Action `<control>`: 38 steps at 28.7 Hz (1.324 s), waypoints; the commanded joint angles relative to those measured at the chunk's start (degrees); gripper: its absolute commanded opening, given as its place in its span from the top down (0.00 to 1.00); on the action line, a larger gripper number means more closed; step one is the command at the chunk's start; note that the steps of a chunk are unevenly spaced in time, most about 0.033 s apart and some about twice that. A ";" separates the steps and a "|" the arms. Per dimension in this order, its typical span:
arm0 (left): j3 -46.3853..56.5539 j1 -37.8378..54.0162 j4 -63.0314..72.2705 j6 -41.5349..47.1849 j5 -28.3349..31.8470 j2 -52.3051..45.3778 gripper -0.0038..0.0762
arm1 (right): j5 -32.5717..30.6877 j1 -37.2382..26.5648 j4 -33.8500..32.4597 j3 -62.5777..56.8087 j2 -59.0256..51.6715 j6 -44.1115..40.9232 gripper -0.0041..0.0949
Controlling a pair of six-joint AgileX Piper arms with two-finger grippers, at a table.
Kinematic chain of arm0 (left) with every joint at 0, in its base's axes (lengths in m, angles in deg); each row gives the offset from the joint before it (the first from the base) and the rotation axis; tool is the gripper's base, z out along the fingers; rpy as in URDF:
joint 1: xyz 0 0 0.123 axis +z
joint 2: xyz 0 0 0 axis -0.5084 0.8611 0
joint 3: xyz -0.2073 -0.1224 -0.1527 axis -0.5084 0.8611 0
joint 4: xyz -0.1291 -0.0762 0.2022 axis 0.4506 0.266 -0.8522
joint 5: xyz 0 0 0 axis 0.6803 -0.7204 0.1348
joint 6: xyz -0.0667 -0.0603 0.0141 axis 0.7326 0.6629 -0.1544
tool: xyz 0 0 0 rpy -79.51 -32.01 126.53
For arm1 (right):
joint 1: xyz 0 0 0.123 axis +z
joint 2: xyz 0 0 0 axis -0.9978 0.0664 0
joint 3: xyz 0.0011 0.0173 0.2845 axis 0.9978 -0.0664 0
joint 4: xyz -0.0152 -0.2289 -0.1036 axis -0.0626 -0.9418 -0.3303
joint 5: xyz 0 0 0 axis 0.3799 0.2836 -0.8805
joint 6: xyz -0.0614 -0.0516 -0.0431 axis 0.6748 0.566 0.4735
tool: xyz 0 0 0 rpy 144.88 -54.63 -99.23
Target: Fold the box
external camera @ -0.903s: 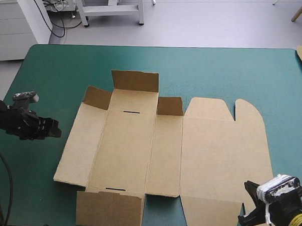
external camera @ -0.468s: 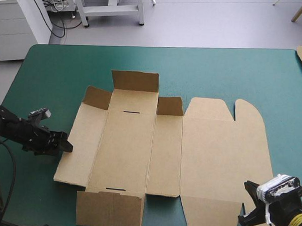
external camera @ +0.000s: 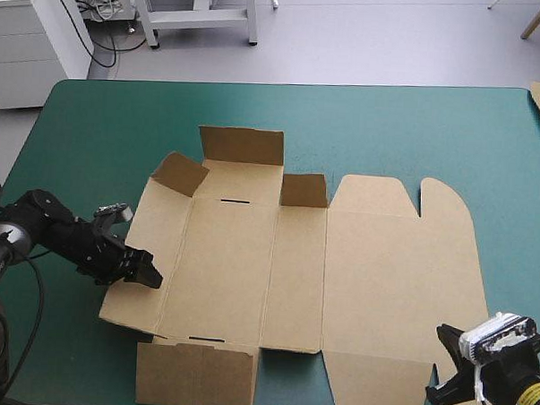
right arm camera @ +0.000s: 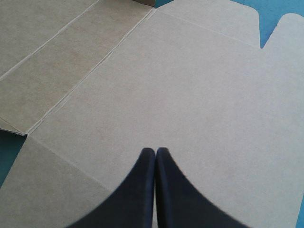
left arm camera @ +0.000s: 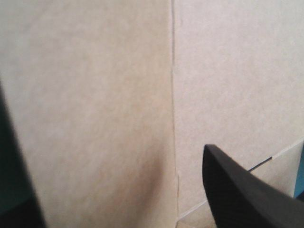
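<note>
Left end effector (external camera: 148, 276) spread, right end effector (right arm camera: 155, 151) pressed together, both at one brown box (external camera: 277, 257).

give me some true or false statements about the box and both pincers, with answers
1. The box lies mostly spread out on the teal-green cover. True.
2. The right pincer is wide open. False: its fingers meet in a pointed arch over the board.
3. The left pincer is at the box's left side panel, fingers apart. True.
4. The far flaps all lie flat. False: they stand raised.
</note>
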 commanded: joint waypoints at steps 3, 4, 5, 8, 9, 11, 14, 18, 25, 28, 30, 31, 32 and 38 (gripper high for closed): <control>-0.92 -2.98 2.57 -0.41 -4.90 -1.76 0.49 | 3.94 -0.05 -0.59 1.46 0.74 -0.04 0.97; -0.92 -2.98 2.57 -0.57 -4.90 -1.76 0.55 | 3.94 -0.05 -0.59 1.46 0.74 -0.04 0.97; -0.92 -2.98 2.57 -0.67 -4.90 -1.76 0.61 | 3.94 -0.05 -0.59 1.46 0.74 -0.04 0.97; -1.12 -2.98 2.34 -0.93 -4.78 -1.76 0.89 | 3.94 -0.05 -0.59 1.46 0.74 -0.04 0.97; -1.37 -2.98 2.34 -1.08 -4.56 -1.76 0.96 | 3.94 -0.05 -0.59 1.46 0.74 -0.04 0.97; -1.37 -2.98 2.16 -0.75 -3.76 -1.76 0.96 | 3.94 -0.05 -0.59 1.46 0.74 -0.04 0.97; -1.84 -2.98 0.91 -1.07 -1.86 -1.76 0.96 | 3.94 -0.05 -0.59 1.46 0.74 -0.04 0.97; -5.19 -3.08 -3.38 0.66 2.25 -1.76 0.96 | 3.94 -0.05 -0.59 1.46 0.74 -0.04 0.97; -19.40 -9.71 -19.41 3.85 4.26 -1.76 0.96 | 3.94 -0.05 -0.59 1.46 0.74 -0.04 0.97; -24.89 -14.72 -27.82 3.85 5.92 -1.76 0.96 | 3.94 -0.05 -0.59 1.46 0.74 -0.13 0.97; -27.69 -18.31 -33.15 4.23 7.36 -1.76 0.96 | 3.94 -0.05 -0.59 1.46 0.74 -0.27 0.97; -29.05 -20.71 -36.95 4.94 8.68 -1.76 0.96 | 3.94 -0.05 -0.59 1.46 0.74 -0.53 0.97; -30.32 -22.28 -39.31 5.18 9.59 -1.76 0.96 | 3.94 -0.05 -0.59 1.46 0.74 -0.53 0.97; -34.98 -35.41 -51.11 5.17 16.43 -1.76 0.96 | 3.94 -0.05 -0.59 1.46 0.74 -0.53 0.97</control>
